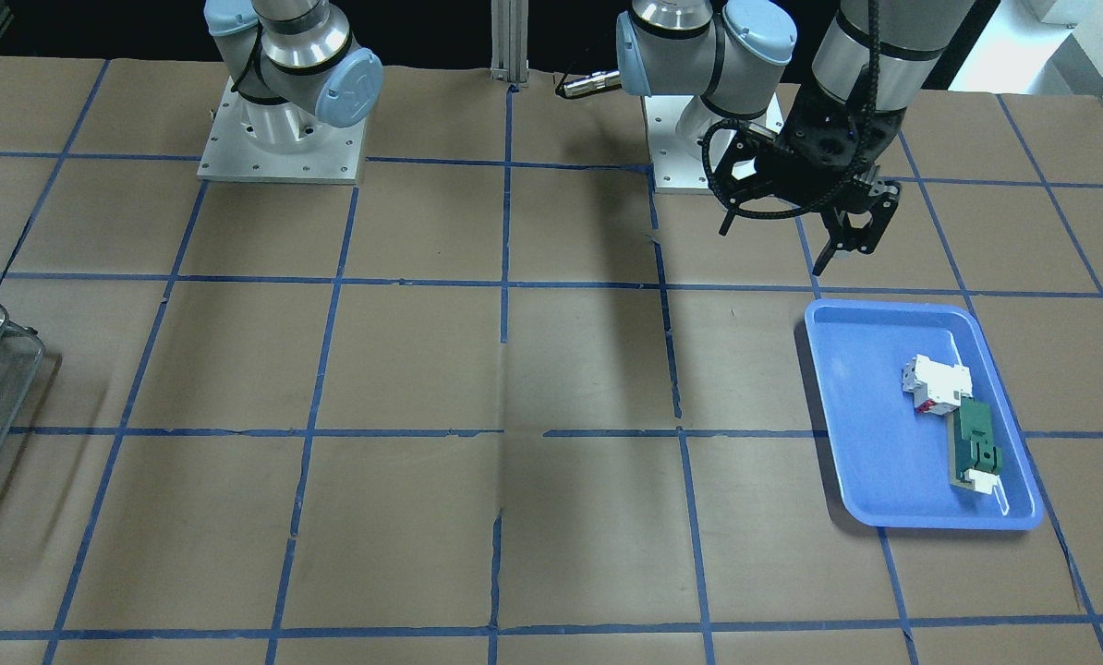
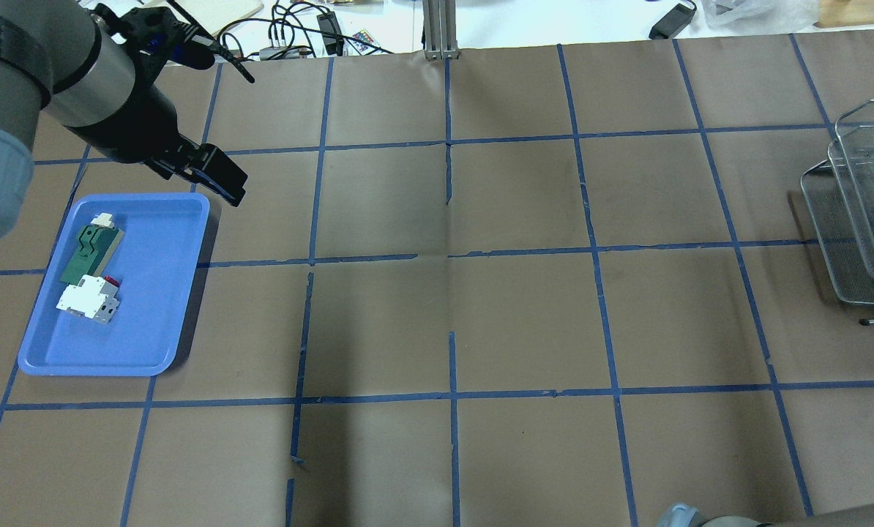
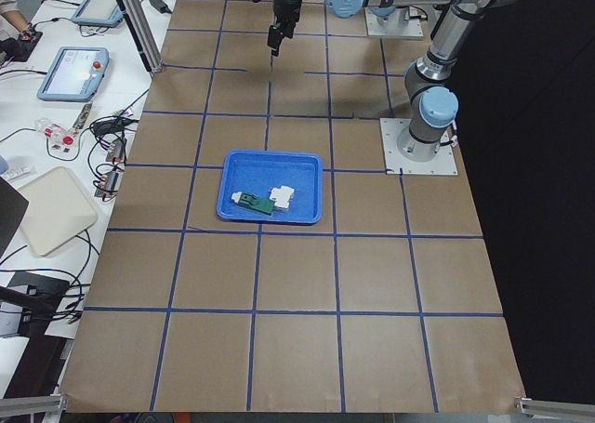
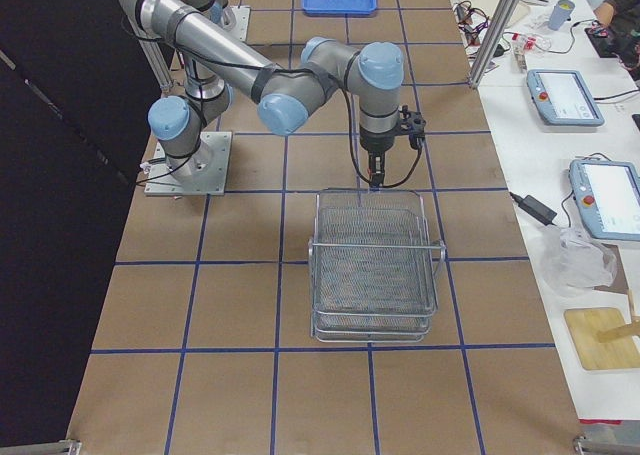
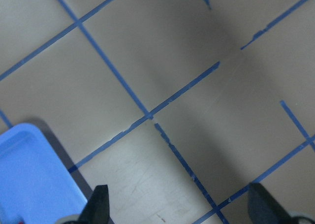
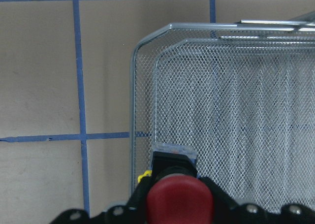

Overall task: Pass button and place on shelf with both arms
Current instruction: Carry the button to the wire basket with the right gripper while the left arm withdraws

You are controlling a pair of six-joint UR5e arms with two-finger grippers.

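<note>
The button [image 6: 179,198], with its red cap towards the camera and its black body below, is held in my right gripper [image 6: 173,215], which is shut on it. It hangs over the left side of the wire-mesh shelf [image 6: 221,111], away from its corners. In the exterior right view the right gripper [image 4: 377,171] points down at the shelf's far side. My left gripper [image 1: 845,246] is open and empty beside the far corner of the blue tray [image 1: 847,416]. In the left wrist view its fingertips [image 5: 100,204] stand wide apart.
The blue tray [image 2: 151,307] holds a white-and-red block [image 2: 86,298] and a flat green-and-white part [image 2: 89,245]. The shelf [image 2: 858,219] stands at the table's right end. The table is brown paper with a grid of blue tape.
</note>
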